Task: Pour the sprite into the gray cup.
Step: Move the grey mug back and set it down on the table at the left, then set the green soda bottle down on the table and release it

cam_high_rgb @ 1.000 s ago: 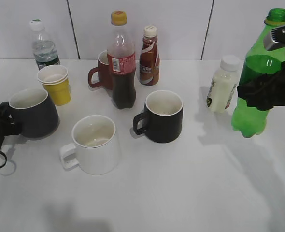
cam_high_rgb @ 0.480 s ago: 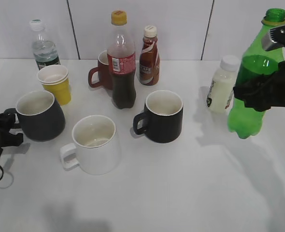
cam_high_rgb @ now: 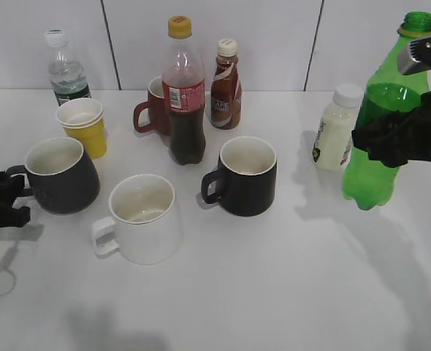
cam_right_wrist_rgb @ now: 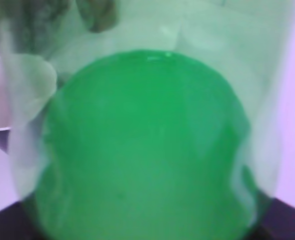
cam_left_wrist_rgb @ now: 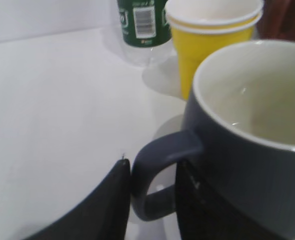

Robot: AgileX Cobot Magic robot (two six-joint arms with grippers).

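The sprite (cam_high_rgb: 380,124), a tall green uncapped bottle, is held upright at the far right, lifted slightly off the table. My right gripper (cam_high_rgb: 398,139) is shut on its middle; the right wrist view is filled by the green bottle (cam_right_wrist_rgb: 147,150). The gray cup (cam_high_rgb: 60,175) stands at the left, off-white inside. My left gripper (cam_high_rgb: 7,194) is part open around its loop handle, letting go of the gray cup (cam_left_wrist_rgb: 237,150).
A white mug (cam_high_rgb: 142,218) and a black mug (cam_high_rgb: 245,175) stand mid-table. Behind them stand a cola bottle (cam_high_rgb: 184,91), a brown bottle (cam_high_rgb: 226,73), a red mug (cam_high_rgb: 153,106), yellow cups (cam_high_rgb: 84,126), a water bottle (cam_high_rgb: 64,69) and a white bottle (cam_high_rgb: 336,137).
The left gripper has slid the gray cup to the right and stood it upright. The right gripper has carried the sprite a little to the left.
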